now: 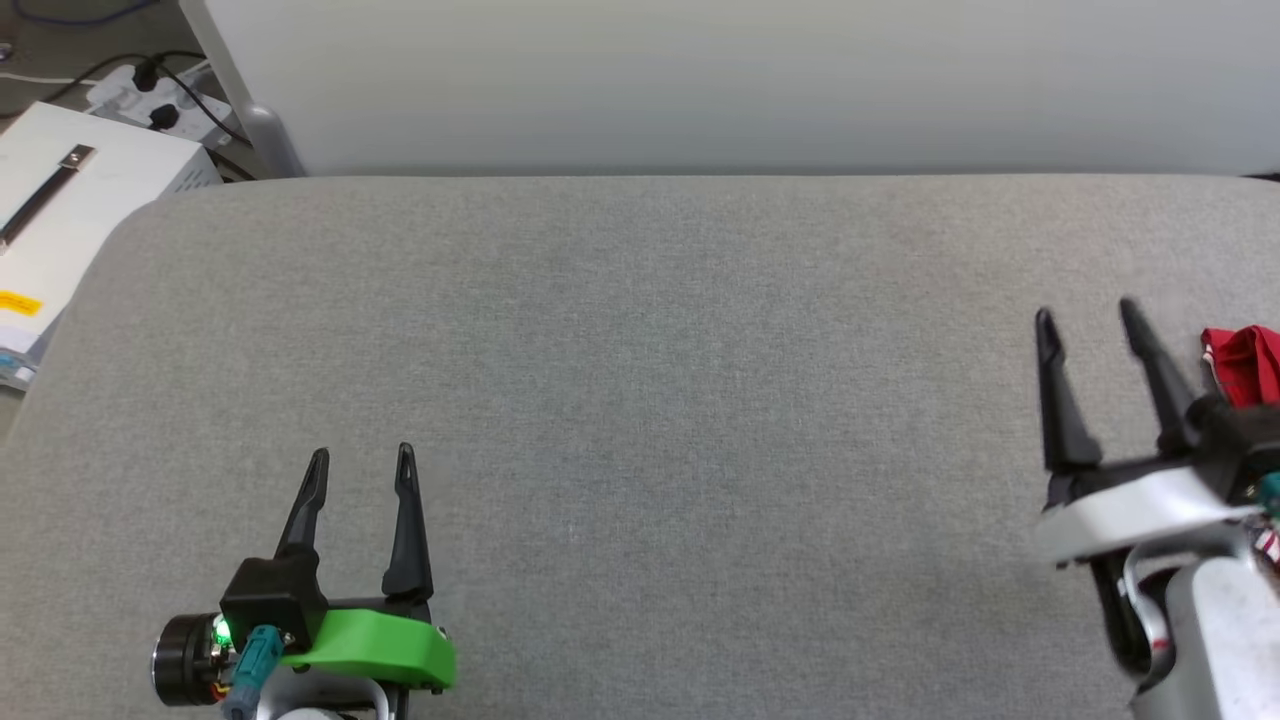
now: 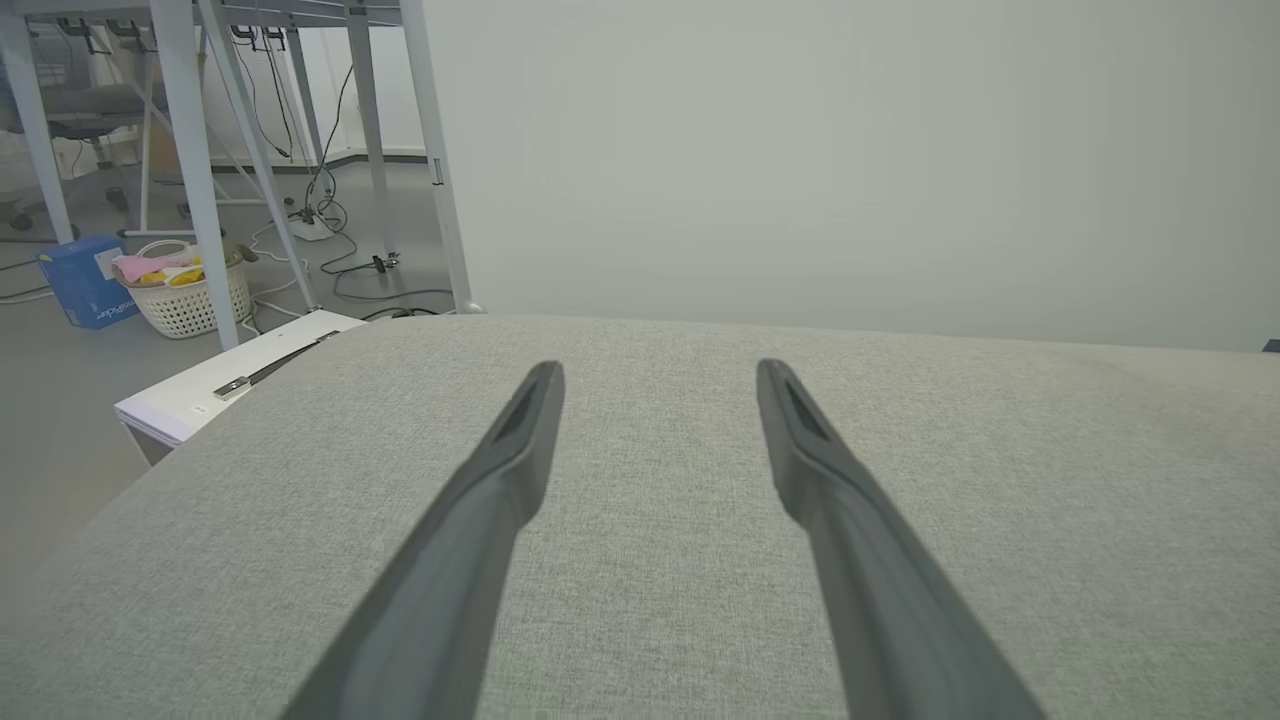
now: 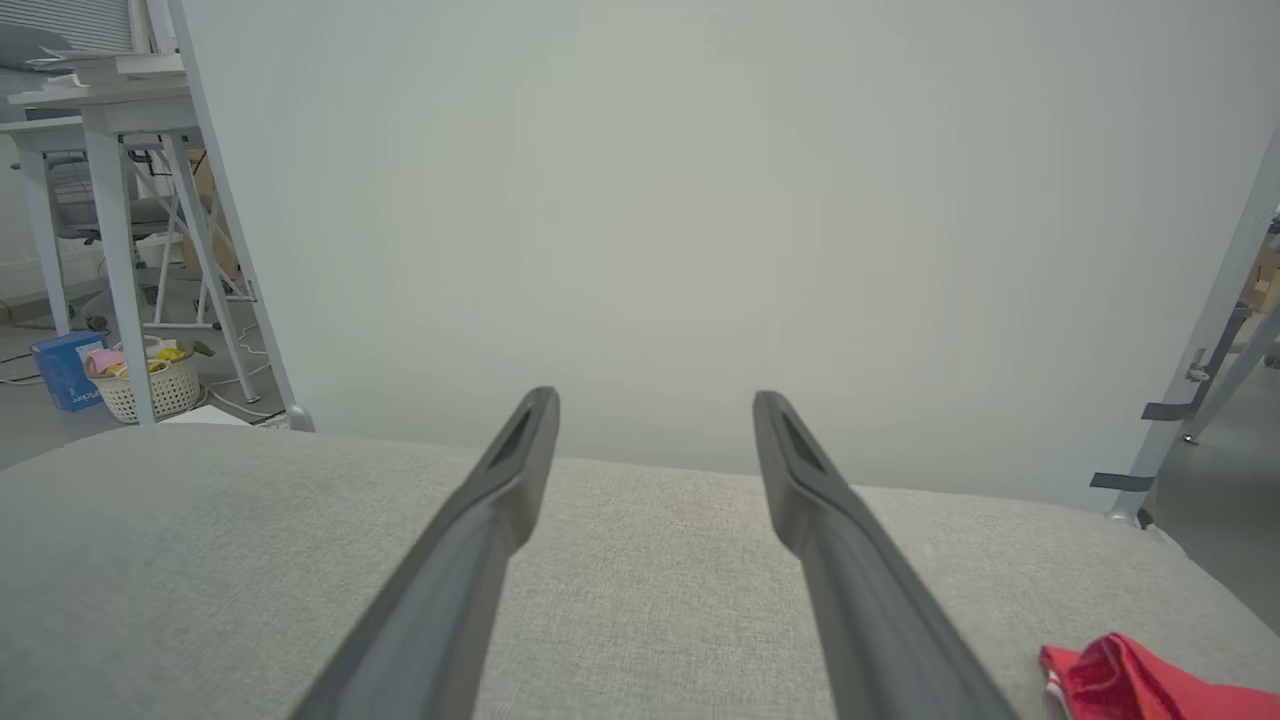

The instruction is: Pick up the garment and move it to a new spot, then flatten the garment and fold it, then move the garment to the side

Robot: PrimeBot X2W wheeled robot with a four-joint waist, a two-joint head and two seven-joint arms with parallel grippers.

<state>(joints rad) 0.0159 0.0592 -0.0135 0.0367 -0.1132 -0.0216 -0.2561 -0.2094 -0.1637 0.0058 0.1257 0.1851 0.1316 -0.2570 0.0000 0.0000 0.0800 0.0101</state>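
Two end effectors hang over a grey fabric-covered tabletop (image 1: 640, 350), neither holding anything.

From left: a white case (image 1: 70, 190) w/ a dark strap sits on the floor off the tabletop's left corner. The left end effector (image 1: 362, 453) is at the near left, fingers spread wide apart, only grey cloth between them. Plain grey cloth runs across the middle. The right end effector (image 1: 1087, 310) is near the right edge, a bit further forward, jaws likewise parted and gripping nothing. Just beyond its right finger lies the garment (image 1: 1245, 365), a red bunch on the tabletop at the far right, cut off by the frame edge. The right wrist view catches a red corner of the garment (image 3: 1130, 680) low at its right, apart from the fingers.

Progress, as a judgement: can't be settled. Too little of the red cloth shows to tell a neat fold from a loose heap. The scene fits a garment waiting at the edge for pick-up as well as one folded and put aside. Either way it's at the tabletop's right side, w/ no end effector touching it.
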